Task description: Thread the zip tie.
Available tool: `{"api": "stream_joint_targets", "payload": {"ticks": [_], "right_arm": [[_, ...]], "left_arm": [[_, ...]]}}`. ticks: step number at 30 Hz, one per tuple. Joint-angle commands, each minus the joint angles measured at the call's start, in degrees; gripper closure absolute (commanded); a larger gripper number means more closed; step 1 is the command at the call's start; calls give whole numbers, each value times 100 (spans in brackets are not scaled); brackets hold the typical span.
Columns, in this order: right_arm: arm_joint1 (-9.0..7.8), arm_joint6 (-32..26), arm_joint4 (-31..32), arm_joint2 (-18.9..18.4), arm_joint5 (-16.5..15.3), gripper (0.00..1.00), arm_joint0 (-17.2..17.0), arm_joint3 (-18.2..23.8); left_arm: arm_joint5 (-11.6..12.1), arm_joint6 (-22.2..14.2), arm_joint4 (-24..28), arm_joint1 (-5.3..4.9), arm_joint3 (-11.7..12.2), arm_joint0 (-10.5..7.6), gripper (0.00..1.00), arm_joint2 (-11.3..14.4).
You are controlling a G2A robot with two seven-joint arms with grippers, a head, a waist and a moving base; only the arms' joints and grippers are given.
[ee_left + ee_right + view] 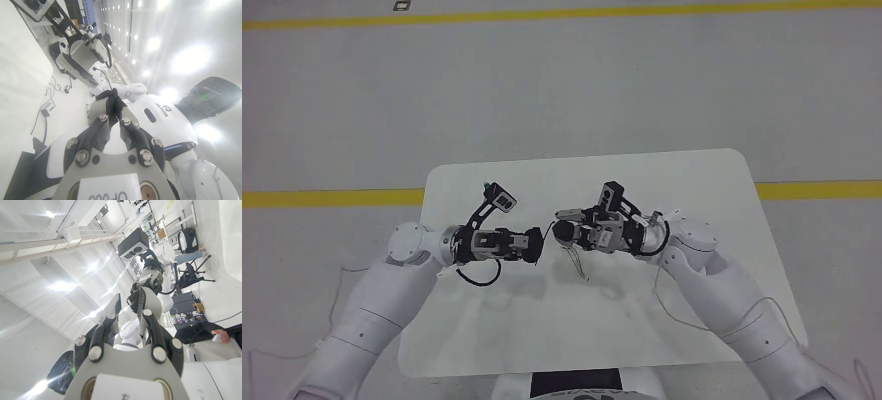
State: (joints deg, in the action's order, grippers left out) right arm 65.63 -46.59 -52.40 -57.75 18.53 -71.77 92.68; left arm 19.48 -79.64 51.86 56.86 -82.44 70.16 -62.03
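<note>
Nearest in the left wrist view, at lower centre, the left gripper [113,106] is pinching its jaws narrow on a dark crumpled end. The zip tie [105,78] is rising out of that as a thin curved strand toward the right gripper [88,56], at upper left of that frame. In the right wrist view the right gripper's jaws are standing part open, with nothing plainly between them. Whether the strand's far end is touching them I cannot tell.

The strand is bowing, so I judge its tip is likely to wander off line and miss the slot. Jaws closing askew would be kinking it. With the two grippers standing nearly tip to tip, a small overreach would be knocking them together. A weak pinch would be letting the tie drop.

In the top view both grippers are meeting over the middle of the table [692,180]. Bare surface is lying all round them, and the edge at the top of the frame is closer than the one at the bottom.
</note>
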Motion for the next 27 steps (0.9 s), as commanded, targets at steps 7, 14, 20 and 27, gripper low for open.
{"api": "stream_joint_targets", "payload": {"ticks": [7, 14, 20, 27], "right_arm": [[29, 16, -3, 52, -6, 84, 35, -9], [38, 14, 34, 57, -2, 85, 28, 5], [43, 14, 52, 44, -12, 88, 10, 21], [54, 16, 49, 39, -16, 88, 9, 33]], "left_arm": [[0, 0, 0, 0, 0, 0, 100, 0], [0, 0, 0, 0, 0, 0, 100, 0], [0, 0, 0, 0, 0, 0, 100, 0], [0, 0, 0, 0, 0, 0, 100, 0]]}}
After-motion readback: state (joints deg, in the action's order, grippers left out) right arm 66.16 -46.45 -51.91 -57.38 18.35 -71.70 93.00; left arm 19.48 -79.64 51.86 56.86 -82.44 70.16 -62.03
